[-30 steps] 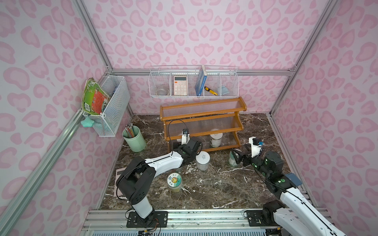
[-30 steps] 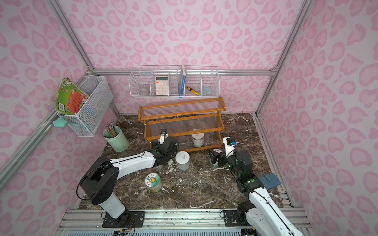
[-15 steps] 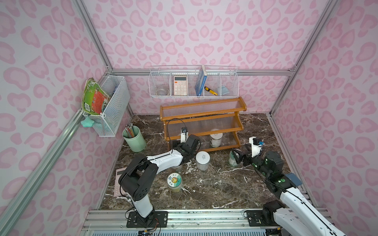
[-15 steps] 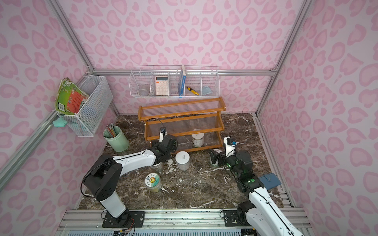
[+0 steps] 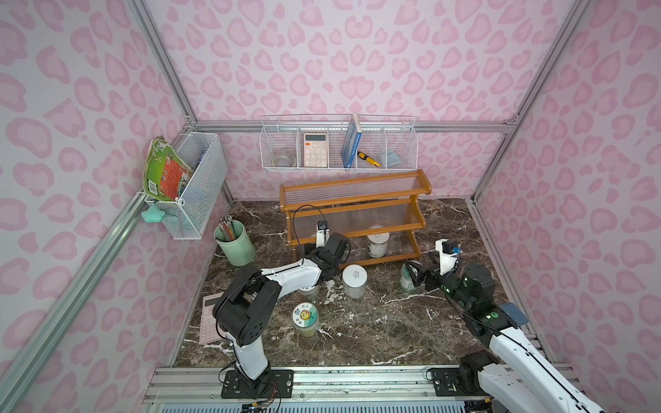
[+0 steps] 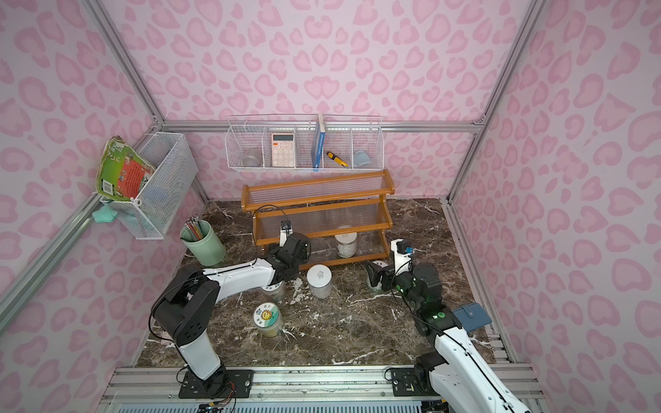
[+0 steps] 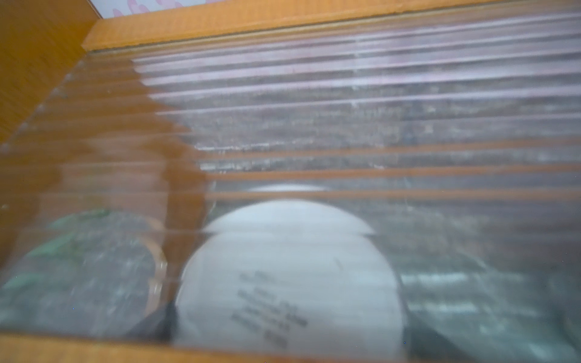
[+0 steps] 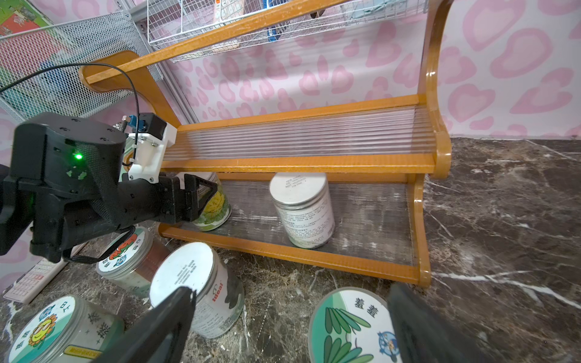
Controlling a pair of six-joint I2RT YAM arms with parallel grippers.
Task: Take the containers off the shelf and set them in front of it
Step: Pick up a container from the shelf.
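Containers stand in two places: two on the bottom tier of the shelf (image 8: pixel 314 163), four on the marble table (image 5: pixel 375 321) in front of it. At the tier's left end the left gripper (image 8: pixel 207 196) is clamped on the yellow-filled jar (image 8: pixel 217 209), whose clear wall shows yellow and green contents. Through the ribbed panel, the left wrist view shows a white lid (image 7: pixel 289 283) between dark fingers (image 7: pixel 157 323). Further right on that tier the labelled plain jar (image 8: pixel 301 210) stands upright, its contents hidden by a printed wrap. On the table, the printed white jar (image 5: pixel 354 280) stands just before the shelf. The cartoon jar (image 8: pixel 125 254), with reddish-brown fill, stands beneath the left arm. The sunflower jar (image 5: pixel 305 316) is nearer the robot's base, with yellowish matter at its bottom. The right gripper (image 8: pixel 290 292) is spread wide; whether it touches the leaf-sticker jar (image 8: pixel 345 330), near the shelf's right end, cannot be told.
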